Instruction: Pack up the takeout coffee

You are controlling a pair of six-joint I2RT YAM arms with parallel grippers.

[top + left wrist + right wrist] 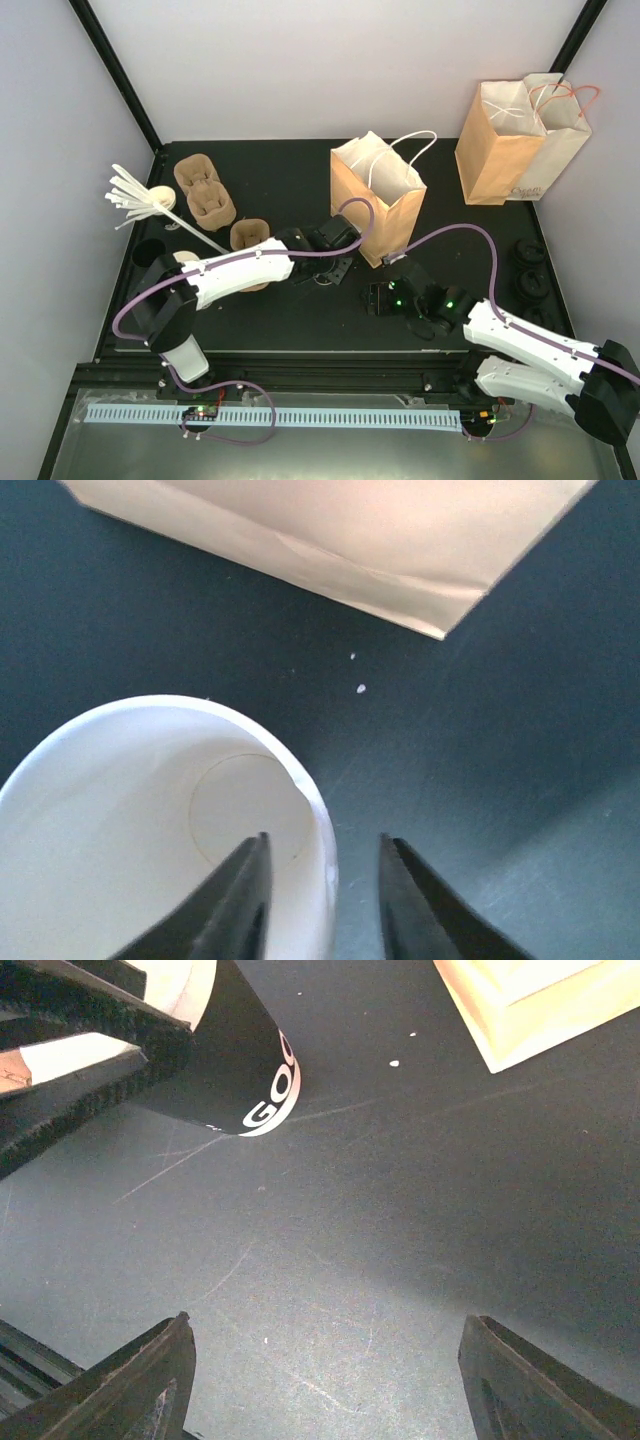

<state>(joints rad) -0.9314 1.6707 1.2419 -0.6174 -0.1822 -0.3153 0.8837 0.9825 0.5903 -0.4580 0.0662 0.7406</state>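
Observation:
The takeout coffee cup (150,810) is a paper cup, white inside and black outside with white lettering (240,1070), and it stands on the table with no lid on it. My left gripper (322,838) straddles its rim, one finger inside the cup and the other outside. The jaws are slightly apart and neither finger presses the wall, so it is open. From above, the left gripper (330,268) hides the cup, just in front of the open brown paper bag (378,205). My right gripper (382,297) hangs wide open and empty over bare table (325,1320), to the right of the cup.
Two more paper bags (520,140) stand at the back right. Pulp cup carriers (205,195) and a bundle of white stirrers (135,195) lie at the back left. Loose black lids (530,270) sit by the right edge. The bag's corner (330,530) is close ahead of the cup.

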